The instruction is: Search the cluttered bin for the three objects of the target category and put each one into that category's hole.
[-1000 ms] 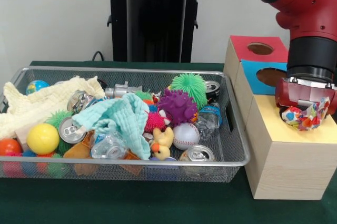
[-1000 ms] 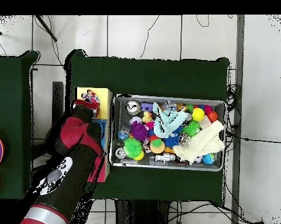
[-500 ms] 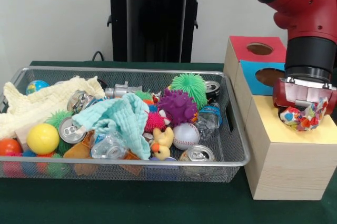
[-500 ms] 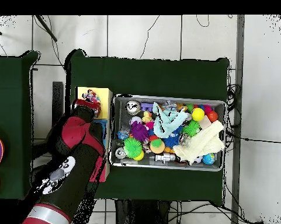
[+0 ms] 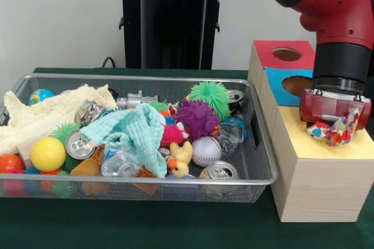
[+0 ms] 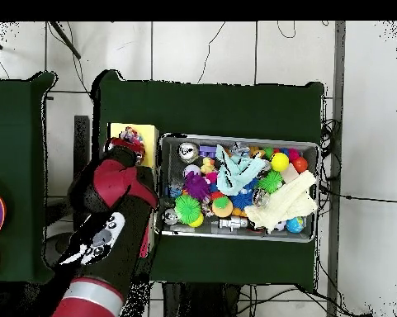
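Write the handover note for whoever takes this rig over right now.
Claw: shut on a patterned cloth, hanging over the yellow box beside the bin.
Boxes: red and blue behind it, each with a hole; no hole shows on the yellow top from the front.
Done: cloth lifted out of the bin, not yet dropped.
Left: drop it in; a teal cloth and a cream cloth lie in the bin, likely next.

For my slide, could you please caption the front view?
Gripper holding a multicoloured crumpled object above the yellow-topped box, beside the cluttered bin.
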